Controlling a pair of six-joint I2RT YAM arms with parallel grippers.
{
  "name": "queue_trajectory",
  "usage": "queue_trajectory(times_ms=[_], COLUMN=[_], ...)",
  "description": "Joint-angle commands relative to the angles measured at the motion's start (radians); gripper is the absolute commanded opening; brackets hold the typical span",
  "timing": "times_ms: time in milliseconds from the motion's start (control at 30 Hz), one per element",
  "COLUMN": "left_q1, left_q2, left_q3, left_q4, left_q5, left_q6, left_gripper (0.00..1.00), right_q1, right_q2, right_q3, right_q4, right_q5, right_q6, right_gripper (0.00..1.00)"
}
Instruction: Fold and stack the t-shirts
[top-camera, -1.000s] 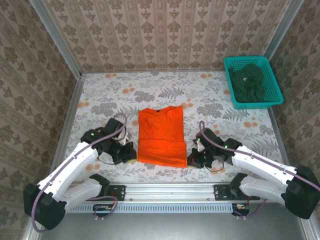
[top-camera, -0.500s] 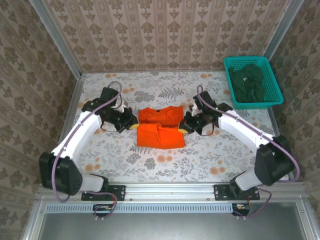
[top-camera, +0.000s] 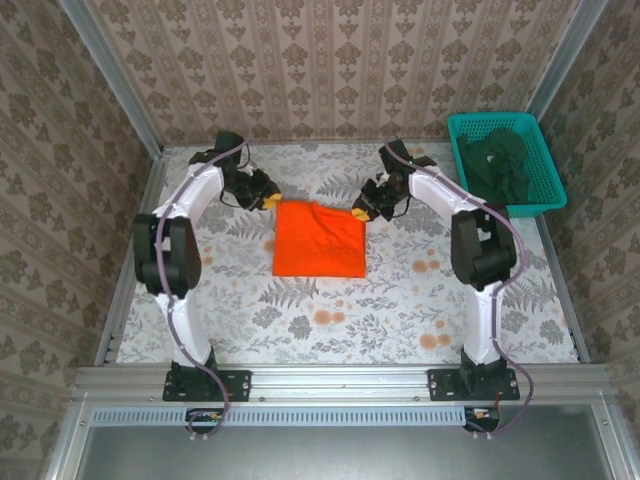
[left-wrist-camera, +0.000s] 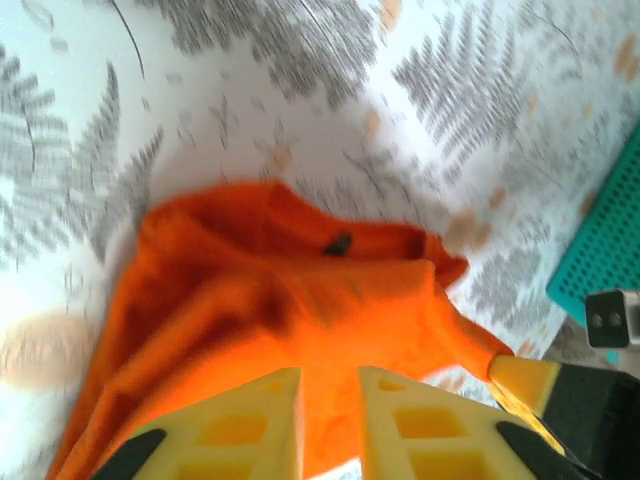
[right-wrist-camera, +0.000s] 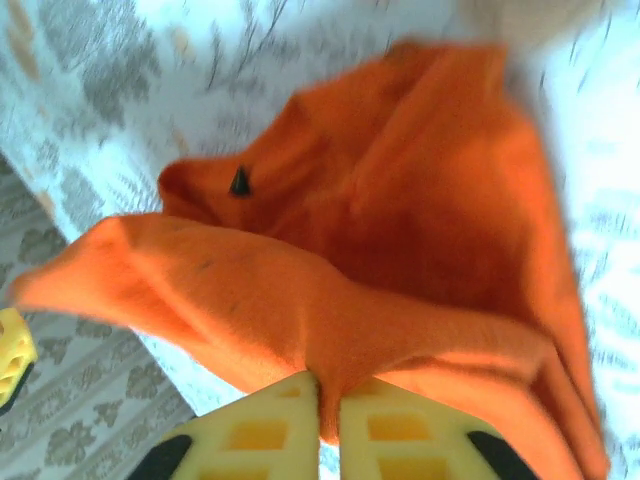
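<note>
Task's thing: a bright orange t-shirt (top-camera: 320, 242) of soft fabric is lying folded into a squarish block on the floral-patterned table (top-camera: 400, 310), in the middle of its far half.

Left hand: the left gripper (top-camera: 270, 201) is being held at the block's far left corner. In the left wrist view its yellow fingers (left-wrist-camera: 240, 425) are standing narrowly apart with orange cloth showing in the gap. Whether that cloth is being pinched cannot be told.

Right hand: the right gripper (top-camera: 359, 213) is being held at the block's far right corner. In the right wrist view a ridge of orange cloth is being nipped between nearly closed jaws.

Deciding relation: the block's far edge is running left to right between the two grippers, and the rest of the orange t-shirt is lying toward the table's near edge from both. Each arm is nearest its own corner.

Step in hand: the fold is judged to be nearly finished, so a joint release is probably being called for.

Room: bare table is lying open left, right and near of the block. The patterned back wall (top-camera: 330, 70) is standing not far behind the grippers, so a way out upward and nearward is judged freest.

Remaining: dark green t-shirts (top-camera: 497, 165) are lying crumpled in a teal plastic mesh basket (top-camera: 495, 118) at the far right corner, well apart from the block, with the right arm nearer.
</note>
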Motion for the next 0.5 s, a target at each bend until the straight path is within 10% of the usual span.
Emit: queue_trajectory(times_ms=[0,133,233,467], left_q1=[0.022,0.035,0.027,-0.097], left_q2=[0.111,0.133,0.062,-0.166], left_q3=[0.13,0.254,0.246,-0.086], left_q4=[-0.013,-0.037,-0.078,0.048], left_q5=[-0.039,-0.058,-0.126,-0.105], left_q6=[-0.027,-0.03,0.014,0.045], left_gripper=[0.27,0.55,0.54,0.43], right_q1=[-0.043,-0.067,-0.072,0.029], right_q2=[0.111,0.107,0.043,-0.262], right_q3=[0.112,0.188,0.155,-0.234], right_q4=[-0.045,-0.086,-0.084,0.161], right_q5=[0.003,0.045,0.061,0.051], right_q6=[0.07,0.063,0.026,0.018], right_gripper=[0.26,0.41,0.54,0.35])
